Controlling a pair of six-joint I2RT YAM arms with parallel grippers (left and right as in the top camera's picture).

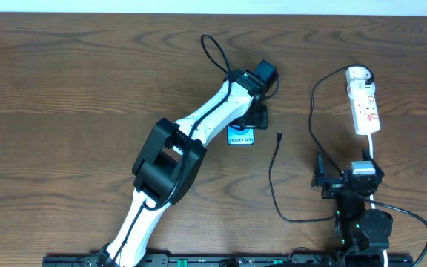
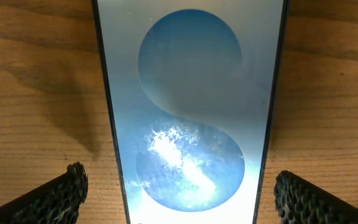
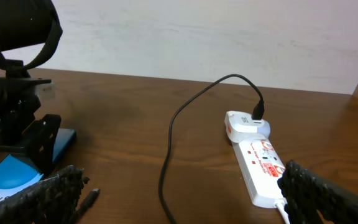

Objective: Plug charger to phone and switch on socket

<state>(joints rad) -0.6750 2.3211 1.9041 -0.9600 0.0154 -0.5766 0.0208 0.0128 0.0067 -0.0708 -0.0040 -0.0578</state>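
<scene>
The phone (image 1: 241,136) lies flat with dark "Galaxy" lettering at its near end, and the left gripper (image 2: 185,199) hangs just above it, jaws spread wide past both screen edges, grasping nothing. The charger (image 1: 273,178) has its plug tip just right of the phone, not touching it. The socket (image 1: 364,107), its red print unreadable, sits well right of the phone, where the right gripper (image 3: 179,198) hangs released and empty.

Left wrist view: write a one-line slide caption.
Open left gripper straddles the lit phone on the wooden table.
</scene>
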